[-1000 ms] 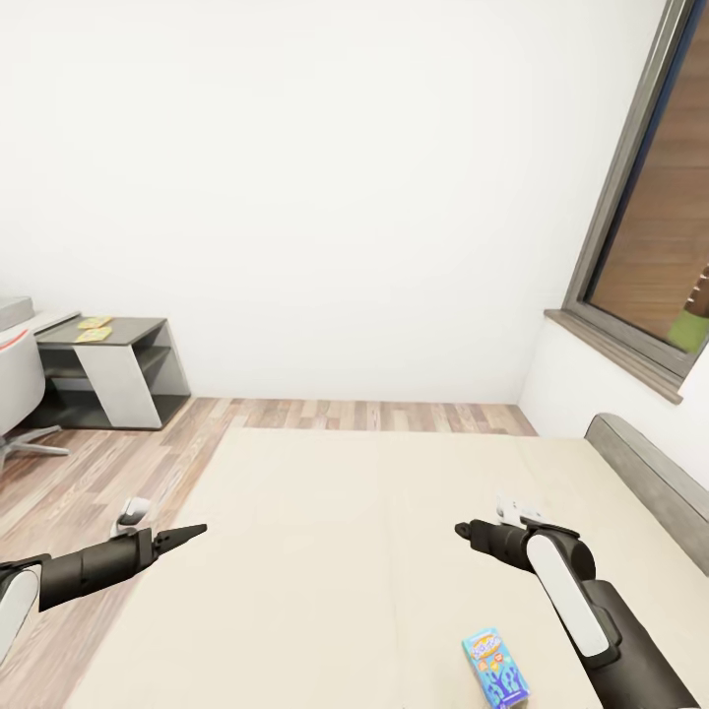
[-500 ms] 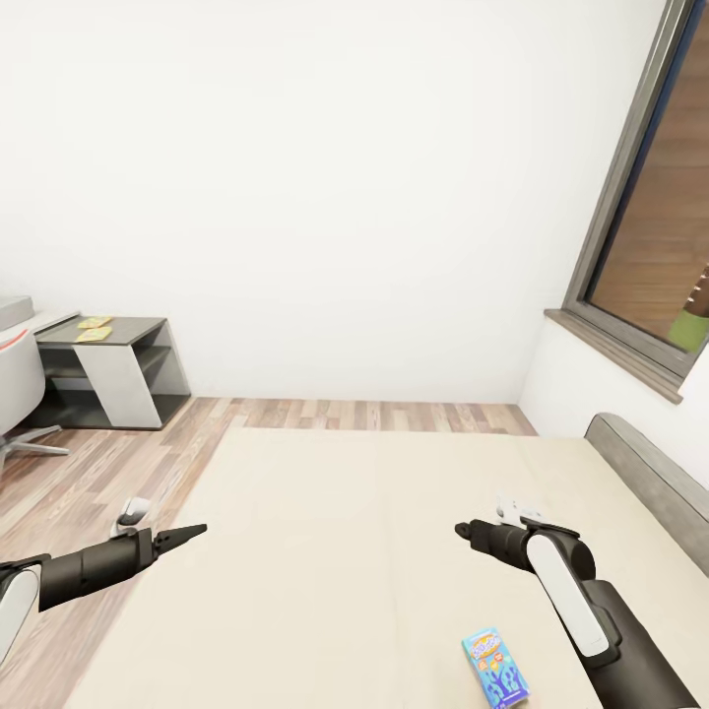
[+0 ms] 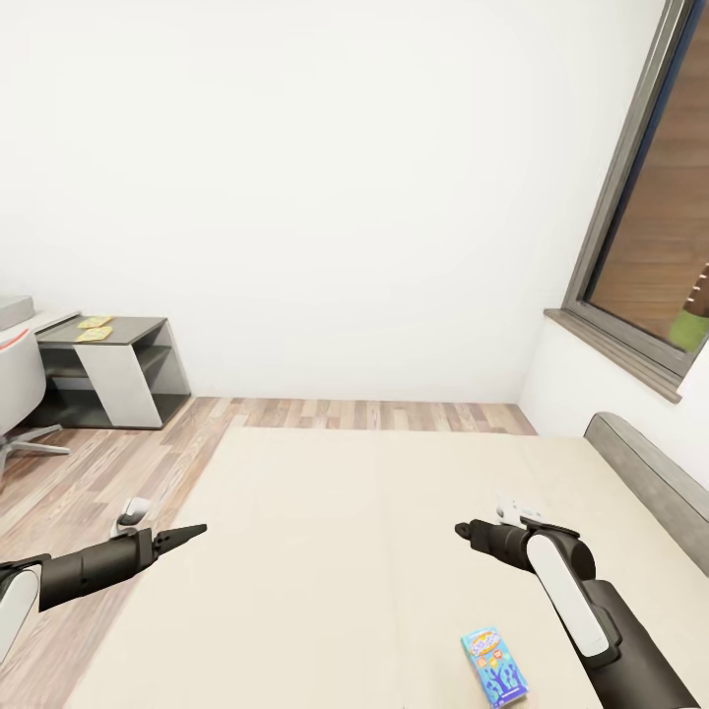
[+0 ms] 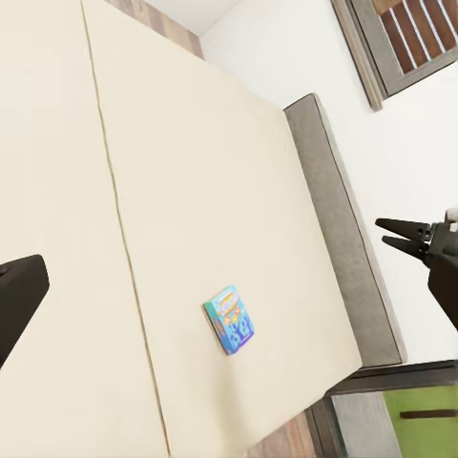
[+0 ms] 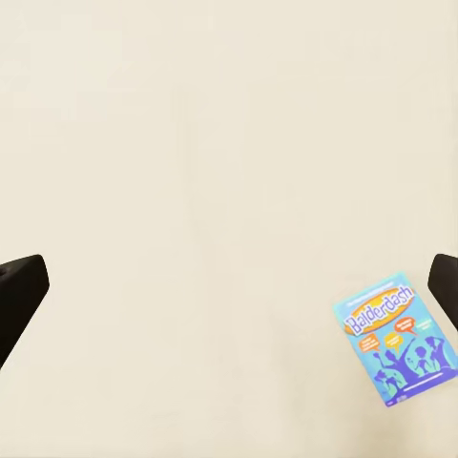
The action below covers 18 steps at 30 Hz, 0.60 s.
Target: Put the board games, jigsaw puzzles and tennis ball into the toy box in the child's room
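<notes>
One board game (image 3: 497, 668), a blue box with cartoon print, lies flat on the cream bed (image 3: 325, 551) near its front right. It also appears in the left wrist view (image 4: 229, 320) and, labelled Balderdash, in the right wrist view (image 5: 396, 343). My right gripper (image 3: 463, 530) hovers open above the mattress, a little beyond the game, with nothing between its fingers (image 5: 19, 286). My left gripper (image 3: 187, 534) hangs open and empty over the bed's left edge. Two flat yellow items (image 3: 95, 328) rest on a distant grey table (image 3: 138, 330).
A grey headboard (image 3: 650, 473) runs along the bed's right side under a window (image 3: 660, 246). Wood floor (image 3: 89, 463) lies left of the bed, with a white chair (image 3: 18, 384) beside the grey table. A white wall closes the far end.
</notes>
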Motion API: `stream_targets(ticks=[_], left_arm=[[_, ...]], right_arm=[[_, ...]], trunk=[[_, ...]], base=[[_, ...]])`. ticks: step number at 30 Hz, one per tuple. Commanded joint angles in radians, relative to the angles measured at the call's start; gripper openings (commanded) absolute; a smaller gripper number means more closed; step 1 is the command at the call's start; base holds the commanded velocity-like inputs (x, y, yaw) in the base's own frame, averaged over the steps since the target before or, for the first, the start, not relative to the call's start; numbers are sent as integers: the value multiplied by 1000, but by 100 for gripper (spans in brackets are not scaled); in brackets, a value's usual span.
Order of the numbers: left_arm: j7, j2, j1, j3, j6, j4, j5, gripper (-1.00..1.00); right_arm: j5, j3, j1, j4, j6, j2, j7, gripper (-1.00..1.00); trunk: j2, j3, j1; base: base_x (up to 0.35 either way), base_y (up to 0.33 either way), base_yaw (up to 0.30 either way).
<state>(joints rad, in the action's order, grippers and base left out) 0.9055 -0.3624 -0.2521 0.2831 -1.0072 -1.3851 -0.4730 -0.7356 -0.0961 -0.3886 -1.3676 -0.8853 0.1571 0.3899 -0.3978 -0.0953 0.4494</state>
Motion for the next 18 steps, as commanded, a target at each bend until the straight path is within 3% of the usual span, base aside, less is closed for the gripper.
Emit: stream_targets(ticks=[1,18], left_arm=[[5,0,-1,1,-4,0,2,100],[4,0,-1,1,-4,0,2,100]], right_arm=[[-10,-2,-1,-1,-1,1,10,100],[-9,-2,-1,1,0,1,10,100]], trunk=[[-2,-2,1],[-2,-12,1]], base=[[-2,0,0],[0,0,0]])
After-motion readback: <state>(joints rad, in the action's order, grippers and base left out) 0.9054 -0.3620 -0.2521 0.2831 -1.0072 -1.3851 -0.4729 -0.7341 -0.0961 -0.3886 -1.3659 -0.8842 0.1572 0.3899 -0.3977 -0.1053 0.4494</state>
